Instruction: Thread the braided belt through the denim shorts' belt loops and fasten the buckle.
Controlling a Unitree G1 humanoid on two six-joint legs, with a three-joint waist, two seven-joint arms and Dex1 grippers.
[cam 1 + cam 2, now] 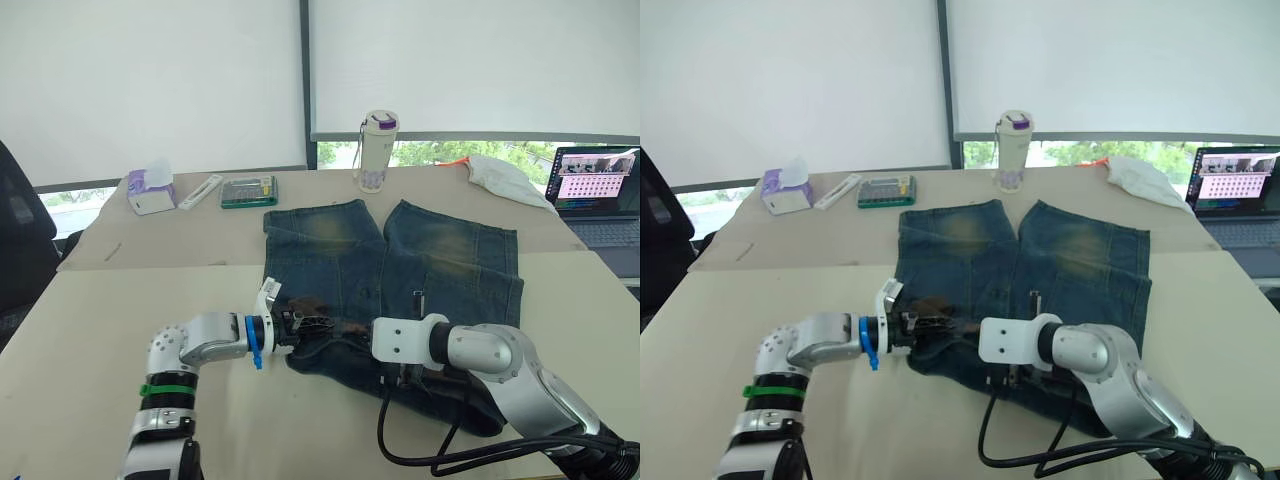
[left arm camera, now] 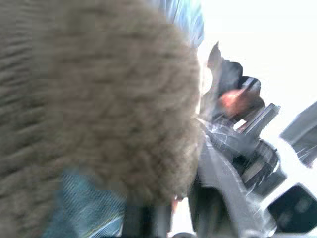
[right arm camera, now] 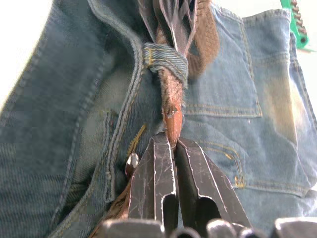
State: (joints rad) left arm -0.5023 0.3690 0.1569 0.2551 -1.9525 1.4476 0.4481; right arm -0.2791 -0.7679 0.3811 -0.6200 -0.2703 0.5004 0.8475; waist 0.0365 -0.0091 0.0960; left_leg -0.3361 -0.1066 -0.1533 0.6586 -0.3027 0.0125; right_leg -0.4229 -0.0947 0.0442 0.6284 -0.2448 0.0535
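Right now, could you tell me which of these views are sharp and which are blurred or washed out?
Left wrist view: badly blurred, the braided belt a soft brown mass right at the lens, the background blown out white. Right wrist view: sharp on the belt loop and the denim shorts. Head views: evenly lit, the white window blinds bright, soft shadows only.

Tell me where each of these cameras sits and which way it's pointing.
Head pair: forward and down over both arms at the denim shorts on the table.
Left wrist: pressed against the braided belt, facing the right gripper.
Right wrist: along the right gripper's jaws, which pinch the belt's tip below a belt loop.
All views share shorts and belt.
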